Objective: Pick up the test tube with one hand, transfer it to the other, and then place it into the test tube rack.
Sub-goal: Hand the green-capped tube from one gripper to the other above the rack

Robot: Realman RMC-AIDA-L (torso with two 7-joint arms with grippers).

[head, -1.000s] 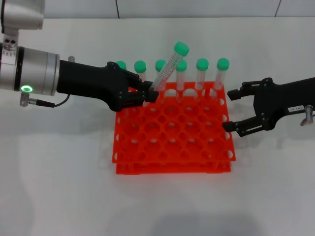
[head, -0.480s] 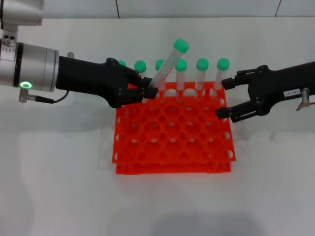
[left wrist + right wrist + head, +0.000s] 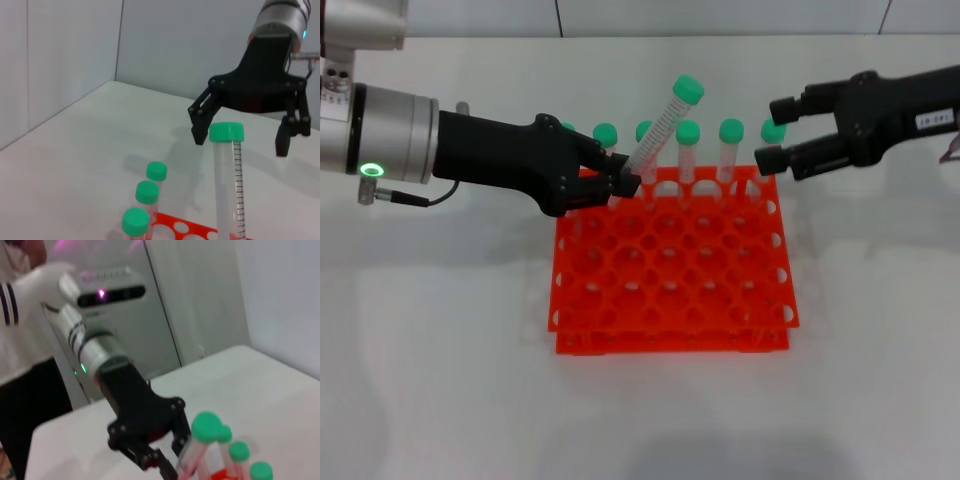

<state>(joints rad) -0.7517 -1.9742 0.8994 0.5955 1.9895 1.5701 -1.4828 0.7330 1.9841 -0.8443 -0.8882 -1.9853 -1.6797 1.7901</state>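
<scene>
So on the left side the left gripper point(image 3: 620, 186), the plain black one on the silver wrist with the green light, is clamped onto the lower end of the test tube point(image 3: 660, 133). The tube is lifted above the back left part of the test tube rack point(image 3: 670, 270) and leans so its green cap points up and toward the right. Fingers are pinched tight on the clear body, no gap you can see.

The orange rack sits in the middle of the white table point(image 3: 440, 380), and along its back row there's a line of other green-capped tubes point(image 3: 730, 150) standing upright in their holes. The held tube's cap sticks up higher than all of them.

Over on the right, the right gripper point(image 3: 774, 132), the one with the little white label on its body, hangs above the rack's back right corner, up around cap height of the last tube in the row. Its fingers are spread wide with nothing between them, and it's pointing toward the held tube but clearly apart from it.

From the left wrist view you see the tube's cap point(image 3: 226, 132) close up with that open right gripper point(image 3: 243, 138) hanging right behind it, one finger showing either side of the cap
</scene>
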